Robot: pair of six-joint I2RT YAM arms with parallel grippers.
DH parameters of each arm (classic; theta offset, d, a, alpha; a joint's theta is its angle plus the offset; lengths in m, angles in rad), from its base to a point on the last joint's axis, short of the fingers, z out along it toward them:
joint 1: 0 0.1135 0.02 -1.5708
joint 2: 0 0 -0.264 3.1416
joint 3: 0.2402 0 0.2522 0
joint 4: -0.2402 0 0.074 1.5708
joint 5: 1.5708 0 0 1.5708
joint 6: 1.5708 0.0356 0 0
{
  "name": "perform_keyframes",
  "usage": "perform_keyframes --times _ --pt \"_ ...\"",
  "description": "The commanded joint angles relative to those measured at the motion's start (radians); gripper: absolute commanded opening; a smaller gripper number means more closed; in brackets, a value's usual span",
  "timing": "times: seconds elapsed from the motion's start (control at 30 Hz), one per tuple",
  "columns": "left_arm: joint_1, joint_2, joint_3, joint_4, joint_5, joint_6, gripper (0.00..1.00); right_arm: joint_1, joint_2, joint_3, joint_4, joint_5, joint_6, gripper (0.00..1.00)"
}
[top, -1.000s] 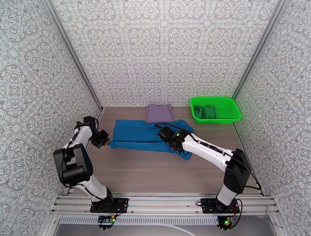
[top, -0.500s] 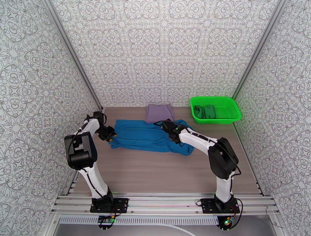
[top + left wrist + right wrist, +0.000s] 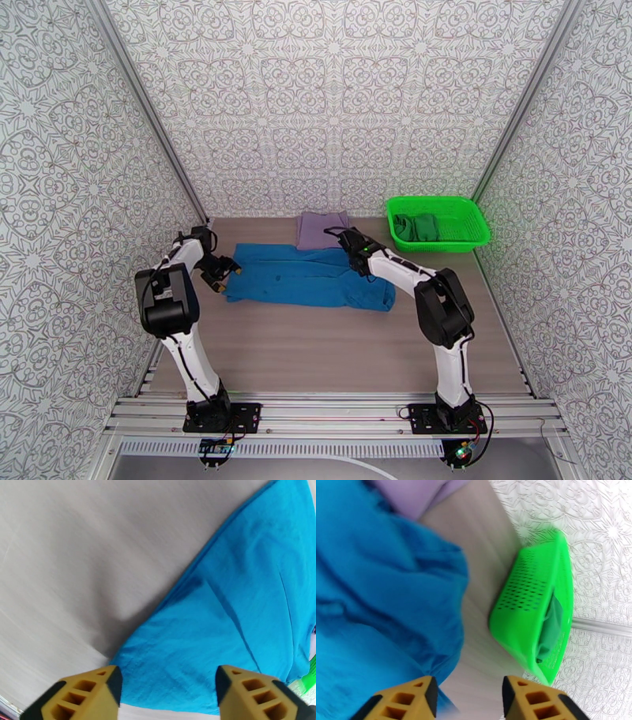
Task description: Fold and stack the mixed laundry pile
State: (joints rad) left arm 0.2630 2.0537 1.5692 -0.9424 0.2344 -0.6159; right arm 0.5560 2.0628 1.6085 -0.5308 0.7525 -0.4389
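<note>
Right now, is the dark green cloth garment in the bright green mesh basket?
In. The dark green cloth garment lies between the walls of the bright green plastic mesh basket.

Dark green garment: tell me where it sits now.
In the top view, the dark green garment lies inside the bright green basket at the table's far right, right of the lavender garment.

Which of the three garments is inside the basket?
The dark green garment: it alone sits in the basket. The blue garment lies spread on the table, and the lavender garment lies beyond it, both outside the basket.
</note>
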Motion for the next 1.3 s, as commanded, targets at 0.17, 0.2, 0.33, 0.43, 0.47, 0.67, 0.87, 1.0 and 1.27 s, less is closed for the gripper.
perform_keyframes --times 0.17,0.2,0.33,0.43,0.47,0.67,0.87,1.0,1.27 --pt "0.001 -0.179 -0.091 -0.018 -0.001 0.053 0.89 -0.001 -0.259 -0.141 -0.347 -0.159 0.529 0.58" --pt "-0.001 -0.215 -0.129 -0.013 -0.001 0.053 0.89 -0.002 -0.324 -0.215 -0.358 -0.251 0.596 0.60" --pt "0.005 -0.341 -0.301 0.040 0.003 0.041 0.89 -0.002 -0.494 -0.450 -0.293 -0.537 0.725 0.66" --pt "0.019 -0.381 -0.389 0.092 0.007 0.028 0.89 -0.002 -0.552 -0.546 -0.244 -0.616 0.771 0.66" --pt "0.023 -0.380 -0.405 0.107 0.008 0.024 0.88 -0.001 -0.560 -0.571 -0.227 -0.616 0.779 0.65" --pt "0.019 -0.328 -0.422 0.190 0.046 -0.008 0.84 -0.009 -0.531 -0.611 -0.160 -0.554 0.779 0.62" --pt "0.013 -0.291 -0.396 0.231 0.045 -0.034 0.79 -0.025 -0.488 -0.619 -0.089 -0.592 0.773 0.51" --pt "0.015 -0.271 -0.370 0.225 0.040 -0.037 0.75 -0.027 -0.478 -0.627 -0.074 -0.611 0.778 0.44" --pt "0.005 -0.217 -0.335 0.215 0.028 -0.034 0.70 -0.033 -0.474 -0.647 -0.062 -0.622 0.775 0.40"
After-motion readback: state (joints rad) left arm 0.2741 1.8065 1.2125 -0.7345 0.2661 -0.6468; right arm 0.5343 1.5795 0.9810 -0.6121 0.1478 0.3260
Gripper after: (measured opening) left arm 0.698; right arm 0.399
